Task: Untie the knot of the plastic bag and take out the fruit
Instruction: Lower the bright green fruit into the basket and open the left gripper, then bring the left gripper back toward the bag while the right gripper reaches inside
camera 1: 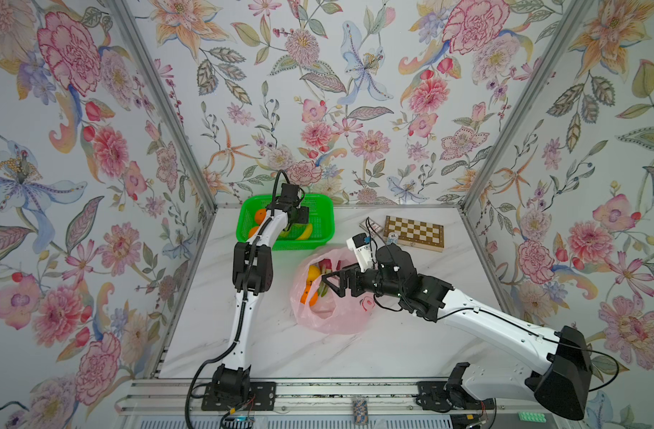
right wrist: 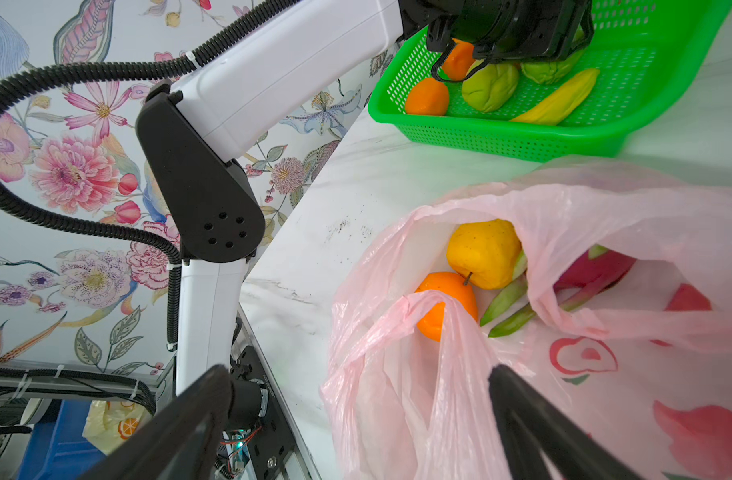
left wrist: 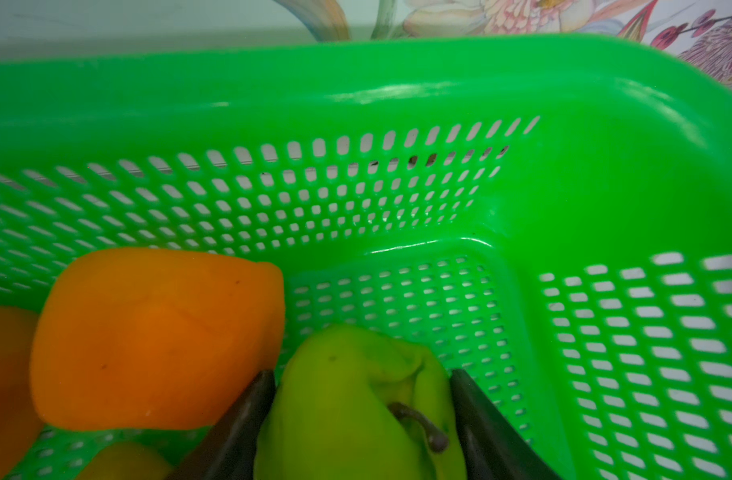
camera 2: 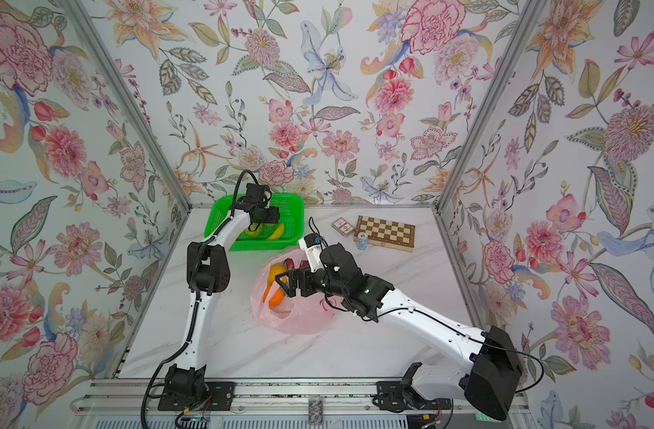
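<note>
The counter (camera 1: 355, 345) carries the plastic bag (camera 1: 340, 319), open-mouthed, and the green basket (camera 1: 325, 208), where the left tool (left wrist: 360, 374) flanks a green fruit (left wrist: 347, 415) — gripped or not, I cannot tell. In the bag a yellow fruit (right wrist: 482, 253) and an orange (right wrist: 447, 291) lie just ahead of the nearer right tool (camera 1: 328, 285) — empty, jaws wide.

No legible text. Card box (camera 2: 343, 226) beside chessboard (camera 2: 386, 232): print perhaps lettering, too blurred to read.

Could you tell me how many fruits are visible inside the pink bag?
3: a yellow fruit, an orange beside it, a dragon fruit deeper inside. More may be hidden.
</note>
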You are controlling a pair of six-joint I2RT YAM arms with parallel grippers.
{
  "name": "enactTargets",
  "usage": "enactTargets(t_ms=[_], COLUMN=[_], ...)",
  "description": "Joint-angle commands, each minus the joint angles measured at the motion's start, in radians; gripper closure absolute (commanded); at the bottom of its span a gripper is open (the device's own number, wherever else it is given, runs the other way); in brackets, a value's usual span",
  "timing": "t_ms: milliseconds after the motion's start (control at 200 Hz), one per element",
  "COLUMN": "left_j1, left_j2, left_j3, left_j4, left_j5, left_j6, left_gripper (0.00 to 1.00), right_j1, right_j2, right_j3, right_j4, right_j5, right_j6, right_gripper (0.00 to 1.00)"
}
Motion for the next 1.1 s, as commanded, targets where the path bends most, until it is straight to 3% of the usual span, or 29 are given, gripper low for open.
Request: enactTargets(t_ms=[0,130,315,480,610,791,1011,1096], left_j1=[0.009,0.009,0.009,0.009,0.008,-0.005,-0.056,-0.088], left_j2=[0.003,-0.063,-0.195,-0.381,-0.571,-0.835,-1.14,-1.225], left_j3=[0.008,-0.019,-0.076,-0.192,-0.372,-0.629,-0.889,-0.976], left_j4=[0.003,0.002,-0.005,0.013,0.092,0.195,0.224,0.223], left_j5=[0.017,0.007,-0.001,0.105,0.203,0.283,0.223,0.175], left_j6=[-0.015,0.0,0.007,-0.035,-0.105,-0.185,-0.203,-0.196], left_gripper=[0.2,0.09,0.08,0.09,0.11,0.14,0.15,0.15], right_j1=[0.007,0.007,0.007,-0.004,-0.024,-0.057,-0.073,-0.067], right_j2=[-0.035,-0.057,-0.092,-0.102,-0.092,-0.029,0.093,0.147], right_j3=[-0.019,-0.031,-0.067,-0.103,-0.133,-0.14,-0.113,-0.116], right_j4=[0.026,0.026,0.044,0.049,0.049,0.048,0.061,0.095], right_j5=[0.025,0.064,0.104,0.16,0.193,0.159,0.064,-0.002], right_j6=[0.009,0.007,0.014,0.043,0.079,0.13,0.139,0.124], right_gripper=[0.02,0.01,0.01,0.01,0.04,0.17,0.38,0.4])
